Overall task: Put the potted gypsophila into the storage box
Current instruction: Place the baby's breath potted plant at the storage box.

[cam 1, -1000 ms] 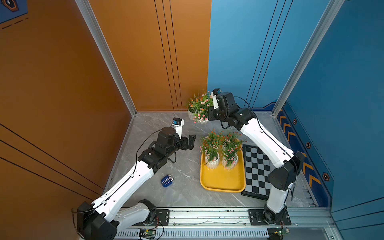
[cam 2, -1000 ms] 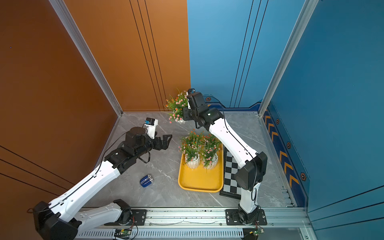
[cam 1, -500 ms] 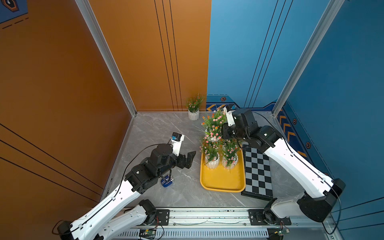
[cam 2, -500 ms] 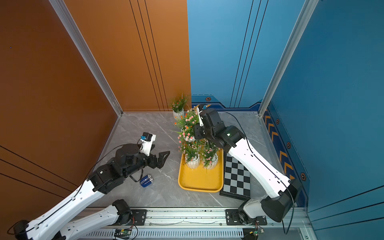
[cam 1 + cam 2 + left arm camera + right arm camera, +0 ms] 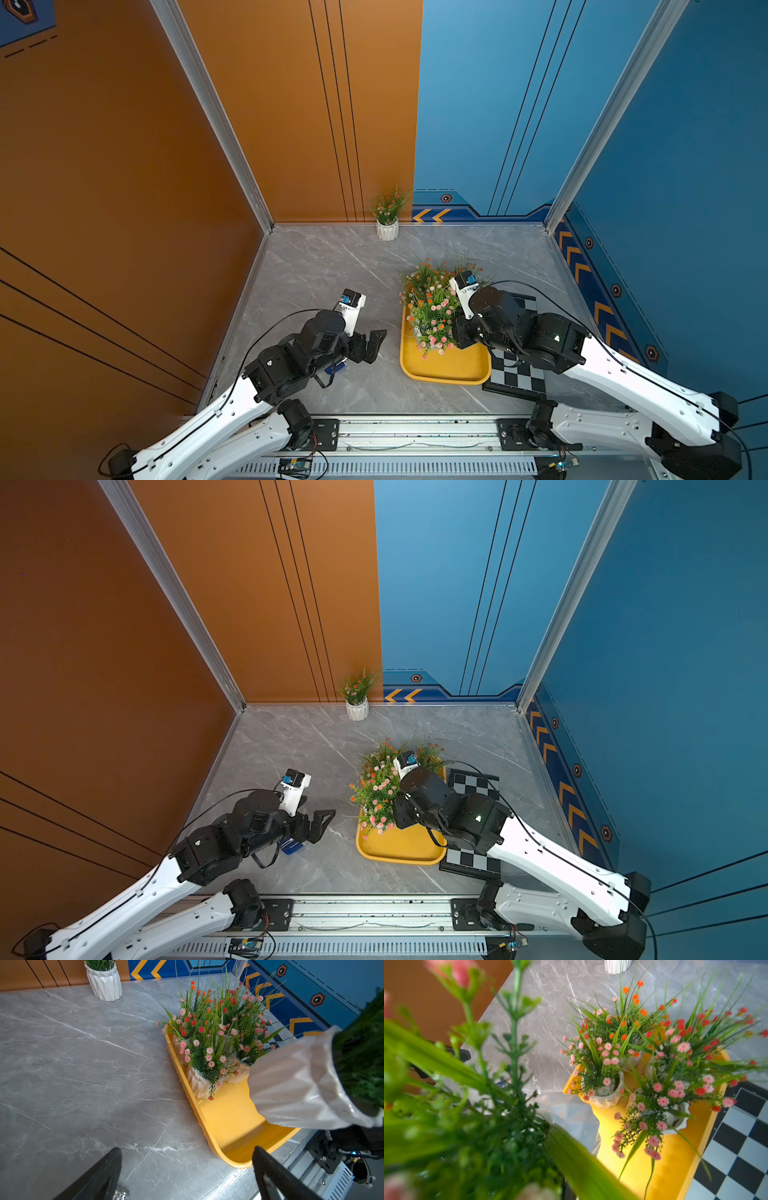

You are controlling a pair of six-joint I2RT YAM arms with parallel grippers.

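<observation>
1. Left wrist view: the potted gypsophila (image 5: pixel 295 1088), in a white faceted pot, hangs tilted at the right of the frame, above the bare near end of the storage box (image 5: pixel 228 1124).
2. I read the right gripper (image 5: pixel 457 337) as clenched on that pot. In both top views its tips are buried under the blooms at lower centre, so I cannot make out where on the pot they bite.
3. The storage box, a shallow yellow tray, lies on the grey marble table (image 5: pixel 332 270). Other flowering pots (image 5: pixel 199 1084) crowd its far end.
4. The left gripper (image 5: pixel 187 1148) is released and empty. Its black fingers (image 5: pixel 99 1174) are spread wide across the bottom of the left wrist frame, over bare marble to the left of the tray.
5. In a top view, a small blue object (image 5: pixel 336 366) shows half-hidden beneath the left arm. I cannot tell what it is.
6. A chequered board (image 5: pixel 515 374) lies just right of the tray, partly under the right arm.
7. A lone pot (image 5: pixel 387 228) stands at the foot of the back wall at upper centre, well apart from the tray.
8. In the right wrist view, blurred green foliage of the held plant fills the left half of the frame. The yellow tray and its pots sit sharp at the right.
</observation>
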